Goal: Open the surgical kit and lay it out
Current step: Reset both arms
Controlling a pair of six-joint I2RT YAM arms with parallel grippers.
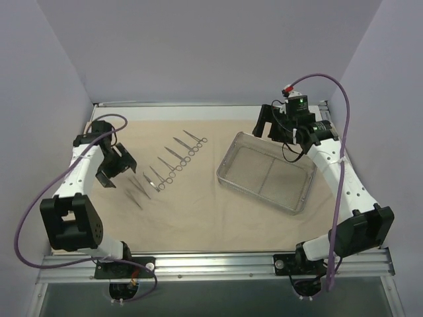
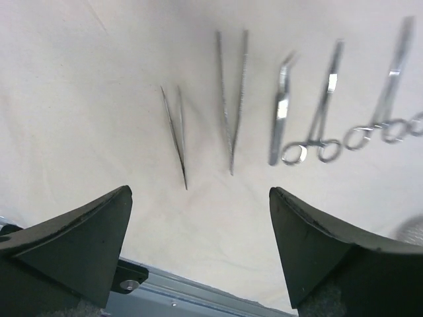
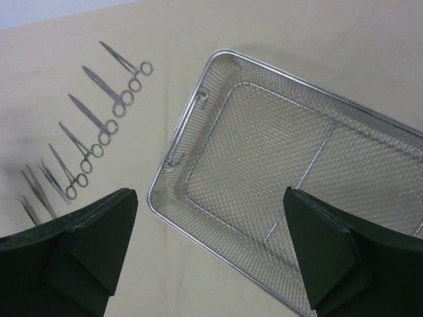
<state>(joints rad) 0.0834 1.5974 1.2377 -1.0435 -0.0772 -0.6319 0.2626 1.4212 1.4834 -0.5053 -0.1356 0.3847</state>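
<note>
The beige cloth wrap (image 1: 198,211) lies spread flat over the table. The silver wire-mesh tray (image 1: 228,173) sits on it at the right, with nothing in it, and also shows in the right wrist view (image 3: 198,211). Several steel scissors and forceps (image 1: 173,157) lie in a diagonal row left of the tray; they also show in the left wrist view (image 2: 231,105) and the right wrist view (image 3: 99,119). My left gripper (image 1: 117,166) is open and empty, held above the cloth left of the row. My right gripper (image 1: 272,125) is open and empty above the tray's far corner.
A metal rail (image 1: 211,263) runs along the table's near edge, and its edge shows in the left wrist view (image 2: 198,300). Purple cables (image 1: 26,218) loop off both arms. Grey walls enclose the table on three sides.
</note>
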